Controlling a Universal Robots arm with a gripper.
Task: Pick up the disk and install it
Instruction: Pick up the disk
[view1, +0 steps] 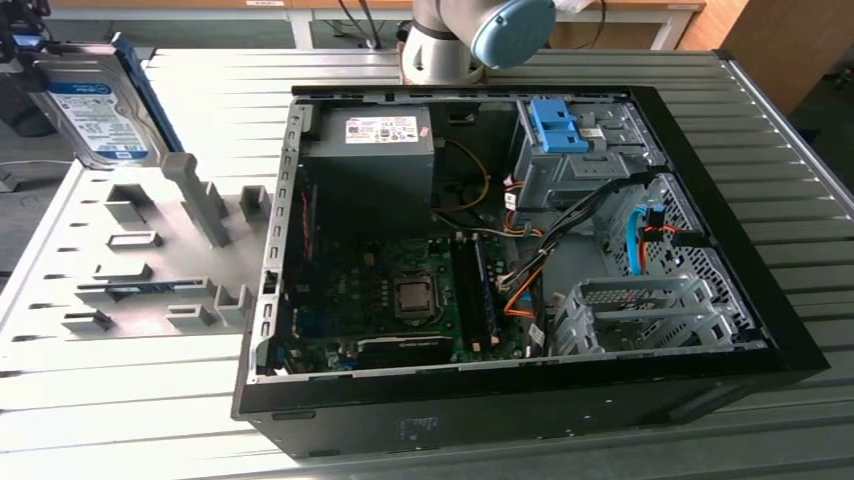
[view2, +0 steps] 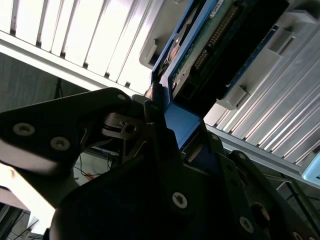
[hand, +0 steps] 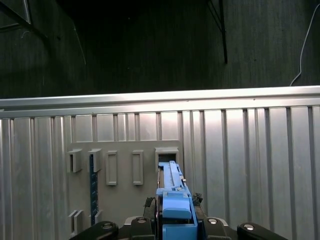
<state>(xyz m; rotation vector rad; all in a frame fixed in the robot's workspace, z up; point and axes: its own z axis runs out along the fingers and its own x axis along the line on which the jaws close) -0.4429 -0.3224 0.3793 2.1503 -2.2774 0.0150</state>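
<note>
End effector (view2: 167, 117) clenched on disk (view1: 96, 110) by its blue frame. Disk upright above grey rack (view1: 147, 270) on counter (view1: 120, 420), open PC case (view1: 767, 300) beside rack.

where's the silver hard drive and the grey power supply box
silver hard drive with blue frame (view1: 96, 115): exterior view, on its label
grey power supply box (view1: 367, 175): exterior view, on its bare grey face
</note>
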